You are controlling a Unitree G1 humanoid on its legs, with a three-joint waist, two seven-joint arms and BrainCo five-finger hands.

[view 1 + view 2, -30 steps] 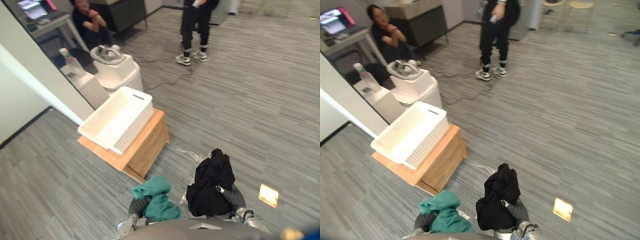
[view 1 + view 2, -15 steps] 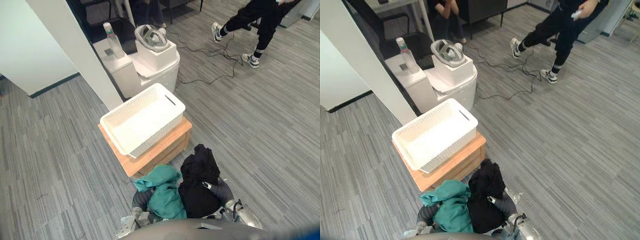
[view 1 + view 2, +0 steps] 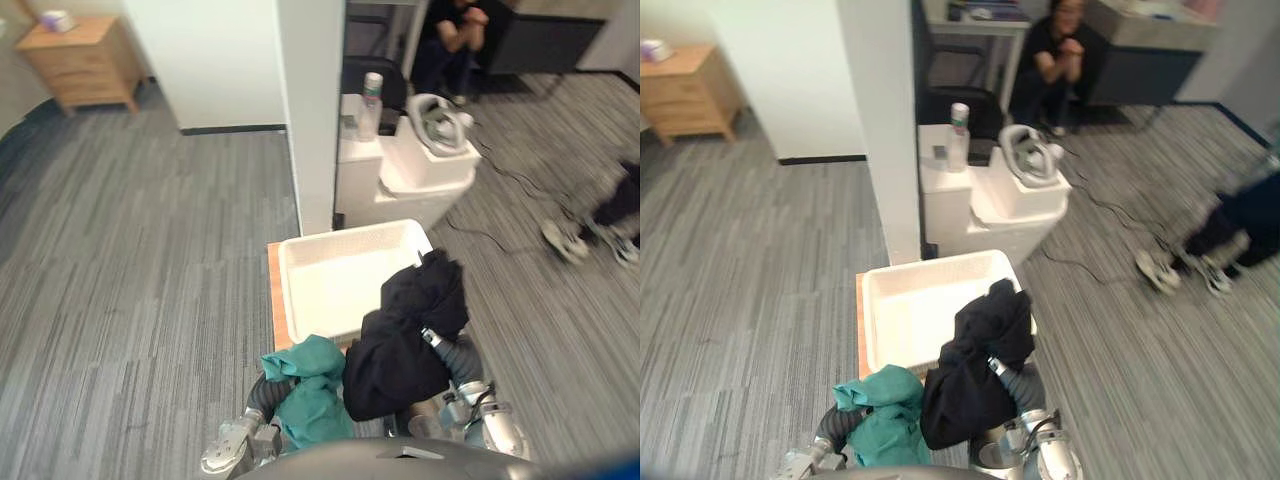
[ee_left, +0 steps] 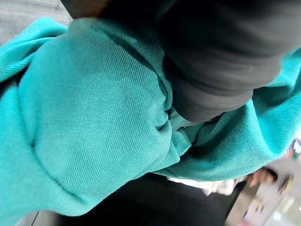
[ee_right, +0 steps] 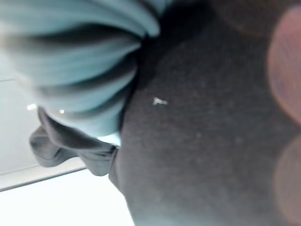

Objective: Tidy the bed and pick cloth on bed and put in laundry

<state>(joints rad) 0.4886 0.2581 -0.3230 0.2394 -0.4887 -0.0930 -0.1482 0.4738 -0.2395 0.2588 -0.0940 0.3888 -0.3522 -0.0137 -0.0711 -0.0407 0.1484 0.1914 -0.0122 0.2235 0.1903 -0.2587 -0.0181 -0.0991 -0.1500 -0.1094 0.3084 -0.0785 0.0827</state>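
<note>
— Right hand is buried in the black cloth; it is clamped; same for the left hand under the teal cloth.
— The robot has turned; the white basket, a second ago off to the left, now stands straight ahead, black cloth at its near corner.
— So I judge only the drop is left.
</note>
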